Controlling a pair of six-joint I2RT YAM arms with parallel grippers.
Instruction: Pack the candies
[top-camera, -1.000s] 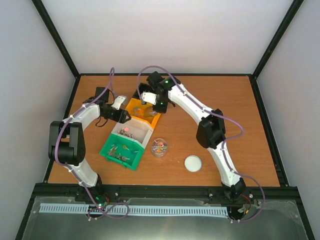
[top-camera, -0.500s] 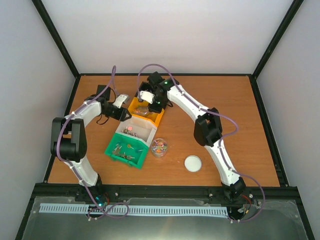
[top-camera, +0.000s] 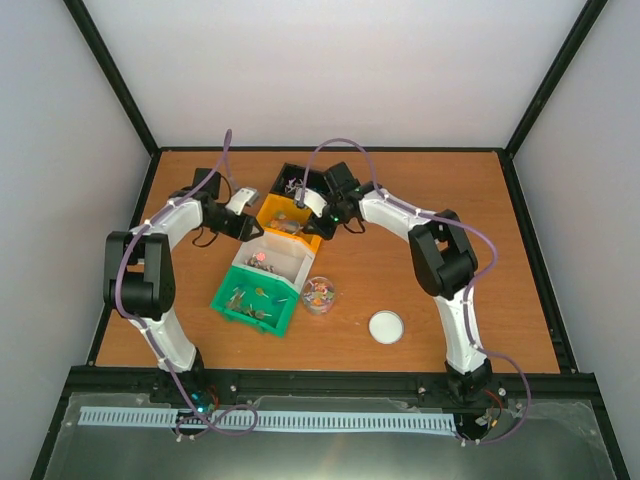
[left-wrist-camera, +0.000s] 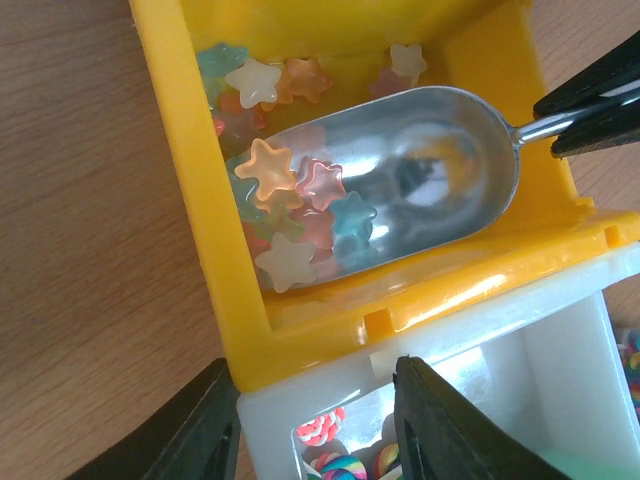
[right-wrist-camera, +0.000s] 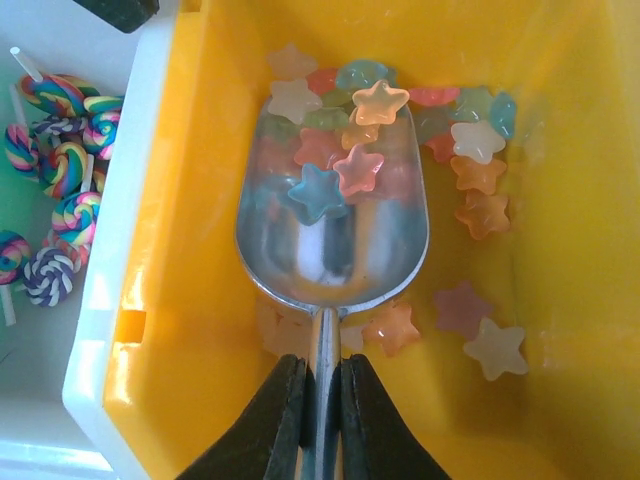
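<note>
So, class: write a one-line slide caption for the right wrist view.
Right gripper holds a metal scoop of star-shaped candies inside the yellow bin.

Two I2RT YAM arms, top view: left arm (top-camera: 172, 222) and right arm (top-camera: 392, 210) share one build, smooth white link shells btwn chunky black joint housings (top-camera: 440, 258). A thin purple cable (top-camera: 340, 143) runs outside each arm in loose loops and coils by the black bases (top-camera: 468, 380). A small green LED (top-camera: 337, 213) glows on the right arm's fwd joint. Wrist views: left gripper (left-wrist-camera: 318, 368) has matte black, wedge-shaped fingers (left-wrist-camera: 185, 440) – right gripper (right-wrist-camera: 320, 365) has the same black finish, narrow and tapered.
</note>
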